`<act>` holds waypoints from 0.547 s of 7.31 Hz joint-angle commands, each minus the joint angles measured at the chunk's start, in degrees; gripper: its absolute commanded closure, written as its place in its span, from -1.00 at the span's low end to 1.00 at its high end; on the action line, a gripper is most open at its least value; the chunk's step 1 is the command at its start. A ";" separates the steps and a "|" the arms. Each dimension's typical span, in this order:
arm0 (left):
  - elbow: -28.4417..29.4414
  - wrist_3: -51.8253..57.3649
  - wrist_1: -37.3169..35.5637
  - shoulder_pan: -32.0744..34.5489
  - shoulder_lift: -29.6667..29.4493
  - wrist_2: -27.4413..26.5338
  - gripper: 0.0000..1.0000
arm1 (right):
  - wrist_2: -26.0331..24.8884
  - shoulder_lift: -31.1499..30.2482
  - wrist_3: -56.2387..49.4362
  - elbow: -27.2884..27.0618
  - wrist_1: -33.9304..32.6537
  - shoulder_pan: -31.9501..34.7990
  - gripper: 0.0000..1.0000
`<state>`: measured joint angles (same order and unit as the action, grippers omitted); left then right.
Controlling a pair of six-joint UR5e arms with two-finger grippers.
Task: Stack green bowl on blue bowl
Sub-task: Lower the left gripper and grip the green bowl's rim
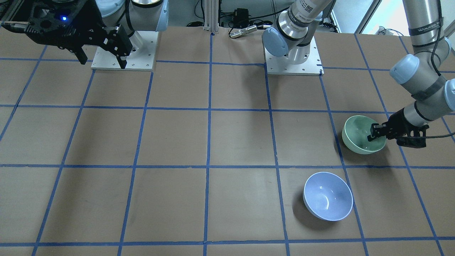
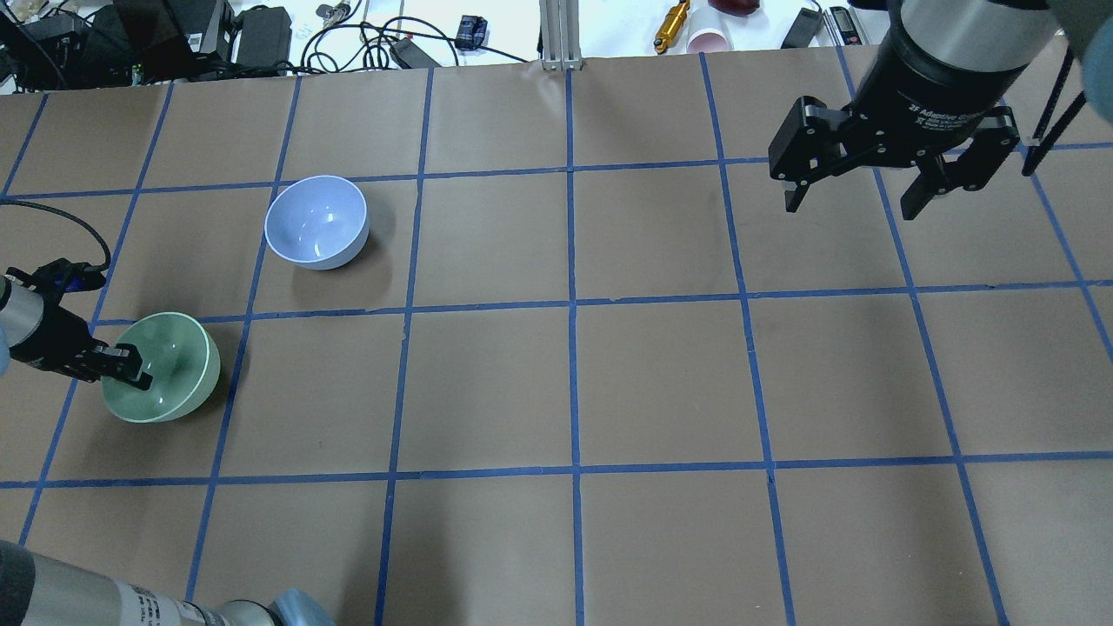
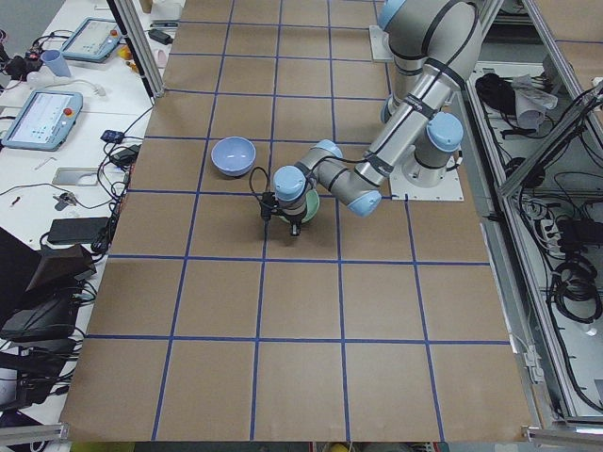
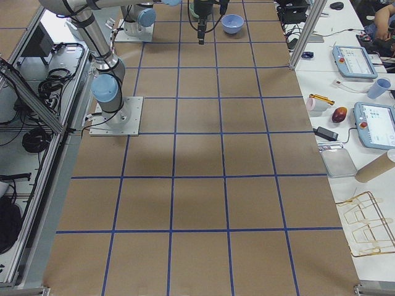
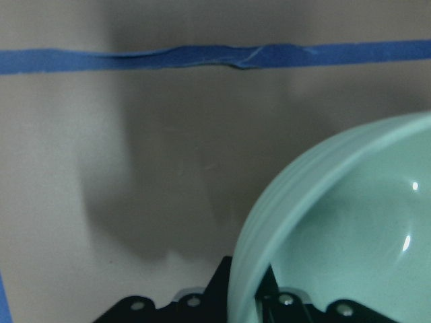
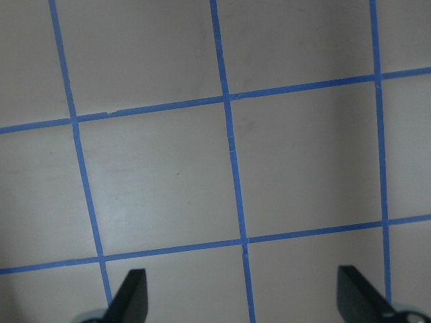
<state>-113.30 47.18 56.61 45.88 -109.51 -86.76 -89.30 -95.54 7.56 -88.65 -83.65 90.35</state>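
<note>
Grasp step: your left gripper pinches the rim of the green bowl. Next, lift it, centre it over the blue bowl, then lower. Your right gripper hangs spread, idle.

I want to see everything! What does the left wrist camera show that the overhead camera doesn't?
Only the wrist camera shows close up how the left gripper pinches the wall of the green bowl, one finger inside, one outside. Only the overhead shows the blue bowl and the open right gripper. Both show the green bowl, the left gripper, the brown table and blue tape.
</note>
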 commanded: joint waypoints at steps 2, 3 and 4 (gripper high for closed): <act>0.10 0.72 -0.10 0.00 0.00 0.54 1.00 | 0.00 0.00 0.00 -0.03 -0.02 0.00 -1.00; 0.10 0.90 0.08 0.00 0.00 1.50 1.00 | 0.00 0.00 0.00 -0.03 -0.02 0.00 -1.00; 0.19 0.99 0.08 0.00 0.00 1.51 1.00 | 0.00 0.00 0.00 -0.03 -0.02 0.00 -1.00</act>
<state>-113.18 47.94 56.64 45.87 -109.52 -85.66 -89.30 -95.54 7.56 -88.67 -83.67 90.35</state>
